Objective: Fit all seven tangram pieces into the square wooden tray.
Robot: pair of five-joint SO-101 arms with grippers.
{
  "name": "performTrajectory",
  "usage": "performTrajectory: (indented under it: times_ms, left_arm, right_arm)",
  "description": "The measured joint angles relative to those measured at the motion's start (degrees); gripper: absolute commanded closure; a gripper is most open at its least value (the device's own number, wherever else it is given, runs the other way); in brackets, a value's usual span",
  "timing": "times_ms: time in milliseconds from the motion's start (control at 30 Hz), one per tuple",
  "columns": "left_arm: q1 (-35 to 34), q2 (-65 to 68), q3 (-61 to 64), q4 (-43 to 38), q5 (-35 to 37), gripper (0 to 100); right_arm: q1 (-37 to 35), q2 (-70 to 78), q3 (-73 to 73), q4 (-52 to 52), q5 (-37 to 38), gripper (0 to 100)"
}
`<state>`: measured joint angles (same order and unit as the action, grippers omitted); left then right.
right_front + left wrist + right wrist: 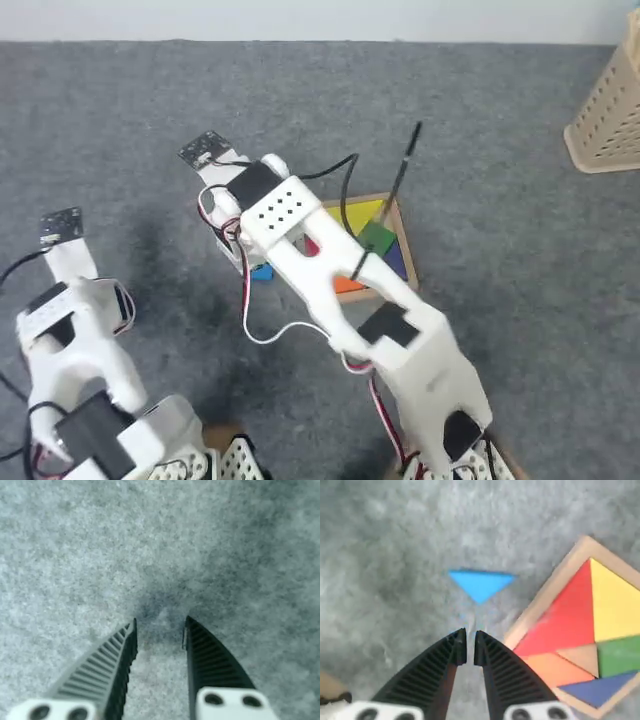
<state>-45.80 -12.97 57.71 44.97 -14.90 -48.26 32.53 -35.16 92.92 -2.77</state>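
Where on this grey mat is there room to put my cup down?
The wide grey mat between the wooden tray and the beige perforated bin is bare, as is the far strip behind both arms. It is crowded beside the tray, where the right hand hangs near the blue triangle.

Up high, sits behind the two white arms (330, 290), facing down and forward across the grey cloth-covered table (500, 330) from well back. On the left wrist, hangs close over the cloth, facing down past the left gripper (160, 625). On the right wrist, looks down from a little higher past the right gripper (468, 637), sharing with the high view the square wooden tray (546, 591) and small blue triangle (480, 582).
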Motion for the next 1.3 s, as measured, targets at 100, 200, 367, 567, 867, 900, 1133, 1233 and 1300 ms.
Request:
performTrajectory:
  times_ms: [100, 200, 367, 567, 867, 900, 1133, 1233, 1300]
  left_arm:
    - [0.0, 0.0, 0.0, 0.0, 0.0, 85]
    - [0.0, 0.0, 0.0, 0.0, 0.0, 85]
    - [0.0, 0.0, 0.0, 0.0, 0.0, 85]
    - [0.0, 0.0, 0.0, 0.0, 0.0, 85]
    - [0.0, 0.0, 0.0, 0.0, 0.0, 85]
    - [0.0, 0.0, 0.0, 0.0, 0.0, 85]
    - [0.0, 0.0, 0.0, 0.0, 0.0, 85]
    - [0.0, 0.0, 0.0, 0.0, 0.0, 85]
    - [0.0, 0.0, 0.0, 0.0, 0.0, 85]
  right_arm:
    - [-0.09, -7.03, 8.44, -4.4, 0.97, 96.3]
    - [-0.26, -14.51, 22.68, -16.0, 1.23, 96.3]
    - [-1.85, -20.75, 48.09, -41.85, 1.67, 95.7]
    - [-4.04, -20.13, 50.29, -46.95, 7.91, 86.1]
    - [-4.04, -11.34, 41.58, -37.98, 15.82, 85.7]
    - [-4.04, -10.81, 40.88, -37.63, 16.0, 85.7]
    - [-3.96, -10.46, 40.26, -37.27, 20.13, 80.3]
    - [-3.87, -10.55, 40.26, -36.13, 24.26, 80.3]
    - [-3.87, -11.34, 40.26, -35.52, 26.99, 80.4]
